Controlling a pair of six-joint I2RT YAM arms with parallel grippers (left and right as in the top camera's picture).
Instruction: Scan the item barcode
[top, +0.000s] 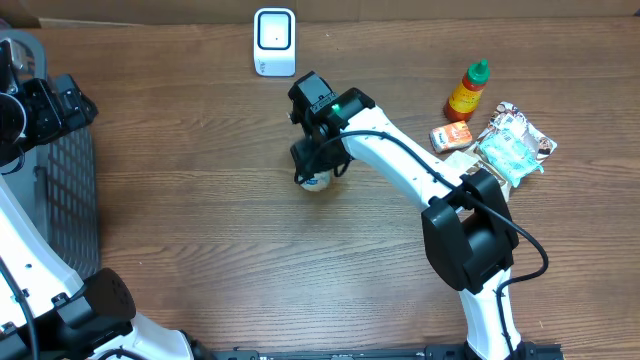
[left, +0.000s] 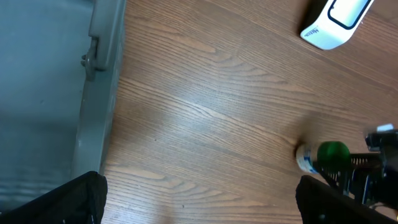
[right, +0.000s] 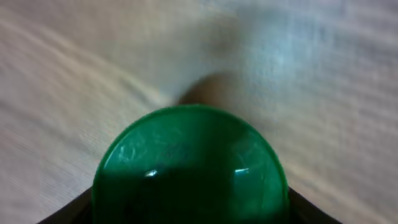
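The item is a small white jar with a green lid (top: 318, 181), standing on the wooden table in front of the white barcode scanner (top: 274, 41). My right gripper (top: 318, 165) reaches down over it. In the right wrist view the green lid (right: 189, 162) fills the space between the fingers; the right gripper (right: 189, 208) is part open and opening, not shut on it. The left wrist view shows the jar (left: 323, 157) at the right and the scanner (left: 339, 22) at the top. My left gripper (left: 199, 199) hangs wide open and empty at the far left (top: 70, 105).
A grey basket (top: 60, 190) stands at the left edge, its wall (left: 43, 81) close under the left gripper. At the right lie a hot sauce bottle (top: 467, 90), an orange packet (top: 451, 136) and a crinkled snack bag (top: 512, 145).
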